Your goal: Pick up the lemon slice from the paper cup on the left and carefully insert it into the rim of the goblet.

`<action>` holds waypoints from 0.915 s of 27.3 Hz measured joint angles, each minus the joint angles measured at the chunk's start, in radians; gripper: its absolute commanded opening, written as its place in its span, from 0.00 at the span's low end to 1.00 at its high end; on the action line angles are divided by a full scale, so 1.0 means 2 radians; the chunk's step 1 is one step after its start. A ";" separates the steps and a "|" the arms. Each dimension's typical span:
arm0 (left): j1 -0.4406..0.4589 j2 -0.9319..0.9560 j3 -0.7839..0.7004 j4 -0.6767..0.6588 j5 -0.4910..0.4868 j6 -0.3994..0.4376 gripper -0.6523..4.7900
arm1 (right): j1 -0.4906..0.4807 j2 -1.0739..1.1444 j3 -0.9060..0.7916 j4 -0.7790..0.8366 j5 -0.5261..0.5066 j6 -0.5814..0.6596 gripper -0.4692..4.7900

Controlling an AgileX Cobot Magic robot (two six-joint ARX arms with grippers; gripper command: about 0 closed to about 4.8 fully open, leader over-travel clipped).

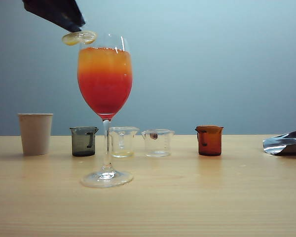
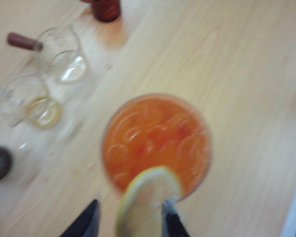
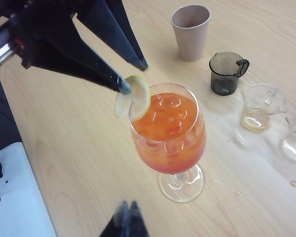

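Lemon slice [image 3: 133, 97] resting on the goblet [image 3: 168, 133] rim

The left pincer [image 3: 129, 78] is open beside the slice, which sits on the glass lip; the right pincer [image 3: 127, 217], seemingly clenched and empty, waits nearby.

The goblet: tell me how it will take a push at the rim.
The goblet would probably tip easily: tall, thin stem, small foot, drink filled high. Glass, so likely fragile. The lemon slice sits on its rim, the left gripper open beside it, so press gently.
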 measured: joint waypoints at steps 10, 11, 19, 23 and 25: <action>0.000 0.009 0.000 0.000 0.014 0.000 0.42 | 0.000 0.000 0.000 0.000 0.000 -0.002 0.07; 0.000 0.009 0.000 0.000 0.014 0.000 0.42 | 0.000 0.000 0.000 0.000 0.000 -0.003 0.07; -0.001 0.008 0.000 0.000 0.014 -0.002 0.39 | 0.000 0.000 0.000 0.000 0.000 -0.004 0.07; -0.001 0.003 0.009 -0.010 0.014 -0.003 0.33 | 0.000 0.000 0.000 0.000 0.000 -0.004 0.07; -0.001 -0.007 0.015 -0.011 0.014 -0.003 0.20 | 0.000 -0.001 0.000 0.000 0.000 -0.004 0.07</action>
